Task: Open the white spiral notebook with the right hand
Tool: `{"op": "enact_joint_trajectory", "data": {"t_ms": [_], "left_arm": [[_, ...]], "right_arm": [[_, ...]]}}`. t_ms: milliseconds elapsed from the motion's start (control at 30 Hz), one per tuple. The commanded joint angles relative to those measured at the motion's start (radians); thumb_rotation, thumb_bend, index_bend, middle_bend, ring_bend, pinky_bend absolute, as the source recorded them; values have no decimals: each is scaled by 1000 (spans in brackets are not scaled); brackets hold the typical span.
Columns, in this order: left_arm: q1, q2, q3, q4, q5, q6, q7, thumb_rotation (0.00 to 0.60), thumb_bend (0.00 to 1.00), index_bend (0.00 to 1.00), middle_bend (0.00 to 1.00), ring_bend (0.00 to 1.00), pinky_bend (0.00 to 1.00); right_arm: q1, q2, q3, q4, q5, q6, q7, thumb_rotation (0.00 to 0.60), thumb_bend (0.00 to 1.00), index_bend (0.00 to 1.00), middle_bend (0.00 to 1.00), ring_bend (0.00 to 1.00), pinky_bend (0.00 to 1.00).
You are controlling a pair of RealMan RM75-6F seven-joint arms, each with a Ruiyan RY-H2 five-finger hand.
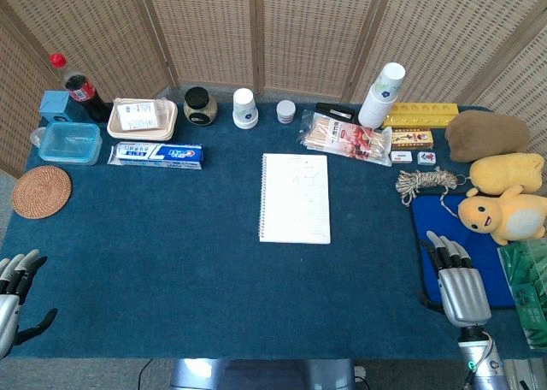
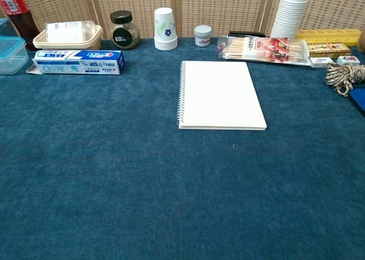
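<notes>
A white spiral notebook lies closed and flat at the middle of the blue table, its wire binding along the left edge; the chest view shows the same notebook with nothing on it. My right hand hovers at the near right of the table, over the edge of a blue mat, fingers extended and slightly apart, holding nothing, well to the right of the notebook. My left hand hovers at the near left corner, fingers apart and empty. Neither hand shows in the chest view.
Along the back stand a cling film box, paper cups, a jar, a snack packet and a cup stack. A rope coil and plush toys lie right of the notebook.
</notes>
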Motion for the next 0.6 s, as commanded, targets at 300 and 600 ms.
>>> {"op": "enact_joint_trajectory", "data": {"t_ms": [300, 600], "left_arm": [[3, 10, 0, -2, 13, 22, 0, 600, 252, 154, 68, 28, 0], [3, 25, 1, -24, 48, 51, 18, 600, 252, 154, 69, 27, 0]], "right_arm": [[24, -17, 9, -8, -16, -23, -5, 600, 157, 127, 135, 104, 156], [145, -109, 71, -56, -25, -136, -74, 600, 158, 124, 132, 102, 156]]}}
